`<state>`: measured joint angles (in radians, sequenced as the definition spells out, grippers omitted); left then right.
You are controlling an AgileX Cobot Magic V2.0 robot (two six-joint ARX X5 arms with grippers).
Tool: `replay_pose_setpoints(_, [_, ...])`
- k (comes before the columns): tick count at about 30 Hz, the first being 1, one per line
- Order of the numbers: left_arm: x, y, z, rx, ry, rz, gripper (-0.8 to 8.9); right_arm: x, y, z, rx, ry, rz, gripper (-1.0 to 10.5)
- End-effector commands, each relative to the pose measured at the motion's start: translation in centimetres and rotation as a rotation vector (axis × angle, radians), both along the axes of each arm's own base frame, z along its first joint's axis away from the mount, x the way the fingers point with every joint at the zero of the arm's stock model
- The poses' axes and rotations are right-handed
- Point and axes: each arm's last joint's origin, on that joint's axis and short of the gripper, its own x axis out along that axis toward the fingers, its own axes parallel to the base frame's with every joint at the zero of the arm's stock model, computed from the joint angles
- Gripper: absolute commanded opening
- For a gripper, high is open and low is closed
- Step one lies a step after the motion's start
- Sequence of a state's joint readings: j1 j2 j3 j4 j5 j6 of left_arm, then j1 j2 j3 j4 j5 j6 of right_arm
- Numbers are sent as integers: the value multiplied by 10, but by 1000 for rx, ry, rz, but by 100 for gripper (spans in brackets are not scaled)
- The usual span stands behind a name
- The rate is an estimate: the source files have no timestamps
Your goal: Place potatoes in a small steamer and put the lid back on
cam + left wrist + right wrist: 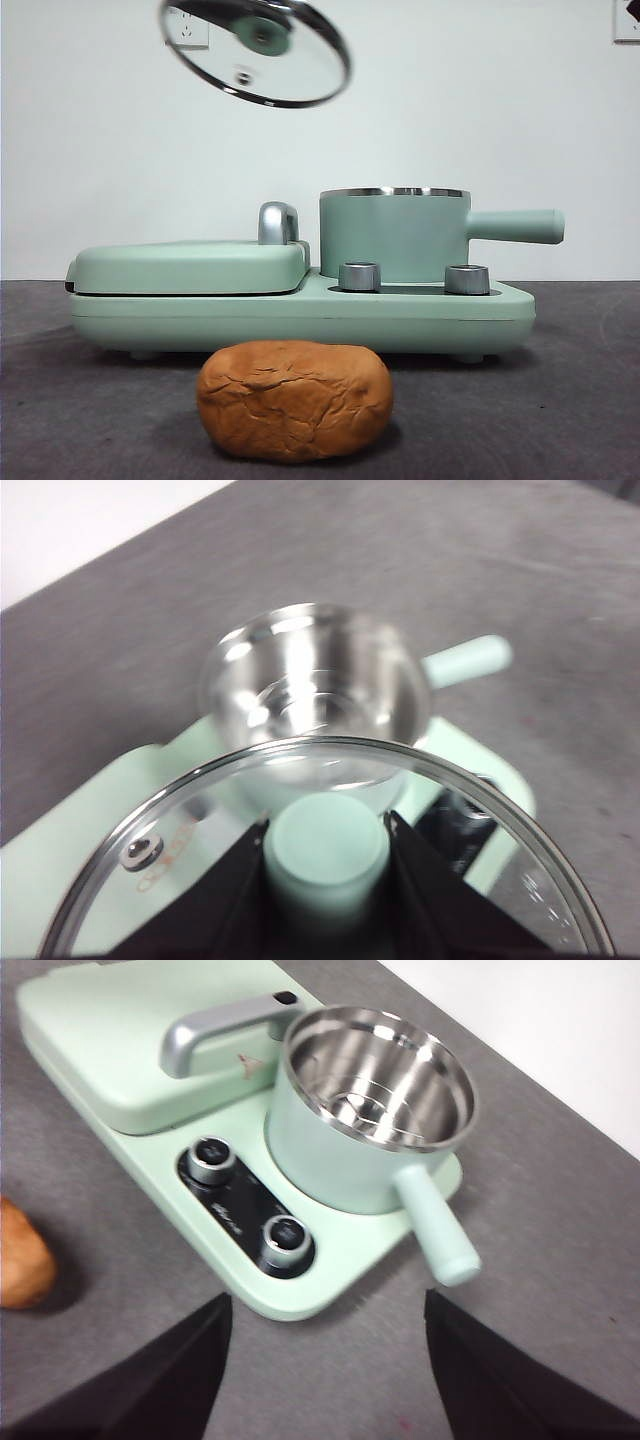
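Two black jaws of my left gripper (325, 855) clench the mint-green knob of the round clear glass lid (256, 52), tilted in the air above and to the left of the small mint-green steel-rimmed pot (394, 234). My right gripper (328, 1332) hangs spread wide, holding nothing; the cracked orange-brown potato lump (294, 399) lies on the grey table (580, 400), off to its side.

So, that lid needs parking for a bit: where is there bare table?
Bare grey table lies beyond the steamer's side handle and on either side of the potato. It is crowded between potato and cooker base. The left gripper holds the lid aloft.
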<state>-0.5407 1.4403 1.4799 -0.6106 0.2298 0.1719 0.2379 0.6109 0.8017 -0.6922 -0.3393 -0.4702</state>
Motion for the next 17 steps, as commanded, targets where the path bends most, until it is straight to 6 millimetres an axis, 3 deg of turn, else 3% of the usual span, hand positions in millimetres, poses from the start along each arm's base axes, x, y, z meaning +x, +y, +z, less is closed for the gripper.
replay_pose_setpoints(1, [-10,12,4,-30,-21,57,13,0,3,5,30,1,43,305])
replay_pose_setpoints(12, [-84,76,-53,-58,34,272,12,16,35,-9,-5,120,272,325])
replay_pose_setpoints(17, [-114,95,-61,-49,25,333,12,25,64,-25,-65,204,413,343])
